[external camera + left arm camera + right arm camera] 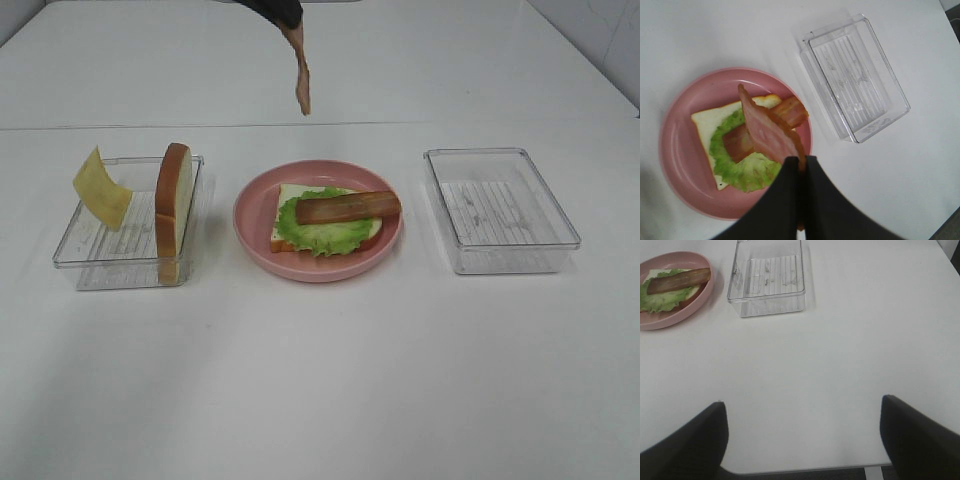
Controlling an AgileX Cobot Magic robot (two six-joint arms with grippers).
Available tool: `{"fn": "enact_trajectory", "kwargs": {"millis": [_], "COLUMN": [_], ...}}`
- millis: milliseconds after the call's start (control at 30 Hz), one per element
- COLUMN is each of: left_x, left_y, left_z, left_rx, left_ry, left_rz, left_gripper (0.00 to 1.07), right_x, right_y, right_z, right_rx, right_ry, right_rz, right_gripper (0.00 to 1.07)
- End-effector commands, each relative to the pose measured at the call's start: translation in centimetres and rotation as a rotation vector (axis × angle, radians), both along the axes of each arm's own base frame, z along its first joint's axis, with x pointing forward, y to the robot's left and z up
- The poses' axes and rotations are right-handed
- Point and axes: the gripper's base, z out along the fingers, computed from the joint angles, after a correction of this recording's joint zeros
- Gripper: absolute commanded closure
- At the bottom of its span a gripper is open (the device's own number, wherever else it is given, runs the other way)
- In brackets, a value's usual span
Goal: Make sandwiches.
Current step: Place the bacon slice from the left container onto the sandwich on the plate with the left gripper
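Observation:
A pink plate [250, 215] holds a white bread slice [290, 197], green lettuce [315, 235] and one brown bacon strip [348, 207]. My left gripper [288, 22] hangs high above and behind the plate, shut on a second bacon strip [301, 80] that dangles down. In the left wrist view the gripper [802, 167] pinches that strip [767, 130] over the plate [682, 165]. A second bread slice [174, 210] stands on edge in the left clear tray [75, 245] beside a pale-yellow cheese square [101, 187]. My right gripper [802, 435] is open and empty over bare table.
A clear plastic tray [500, 210] stands right of the plate with nothing in it; it also shows in the left wrist view [855, 75] and the right wrist view [767, 277]. The white table [320, 380] stretches to the front.

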Motion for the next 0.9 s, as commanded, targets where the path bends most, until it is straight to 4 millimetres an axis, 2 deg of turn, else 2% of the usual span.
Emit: {"fn": "enact_trajectory", "kwargs": {"millis": [33, 67, 133, 167, 200, 400, 533, 800, 900], "left_x": [0.1, 0.1, 0.7, 0.7, 0.9, 1.0, 1.0, 0.8, 1.0], "left_y": [-2.0, -2.0, -2.8, -2.8, -3.2, -4.7, -5.2, -6.1, -6.4], "left_z": [-3.4, -3.4, -5.6, -5.6, -6.8, -9.3, -9.9, -9.1, -9.8], "left_rx": [0.013, 0.013, 0.020, 0.020, 0.028, 0.013, -0.010, -0.052, -0.071], "left_ry": [0.129, 0.129, 0.174, 0.174, 0.196, 0.237, 0.255, 0.222, 0.225], "left_rz": [-0.072, -0.072, -0.079, -0.079, -0.085, -0.099, -0.116, -0.140, -0.152], "left_gripper": [1.07, 1.07, 1.07, 1.07, 1.07, 1.07, 1.07, 1.07, 1.07], "right_x": [-0.4, -0.4, -0.4, -0.4, -0.4, -0.4, -0.4, -0.4, -0.4], "right_y": [0.0, 0.0, 0.0, 0.0, 0.0, 0.0, 0.0, 0.0, 0.0], "right_z": [0.0, 0.0, 0.0, 0.0, 0.0, 0.0, 0.0, 0.0, 0.0], "right_rx": [0.005, 0.005, 0.005, 0.005, 0.005, 0.005, 0.005, 0.005, 0.005], "right_ry": [-0.036, -0.036, -0.036, -0.036, -0.036, -0.036, -0.036, -0.036, -0.036], "right_rz": [0.003, 0.003, 0.003, 0.003, 0.003, 0.003, 0.003, 0.003, 0.003], "right_gripper": [0.27, 0.27, 0.27, 0.27, 0.27, 0.27, 0.27, 0.27, 0.27]}}
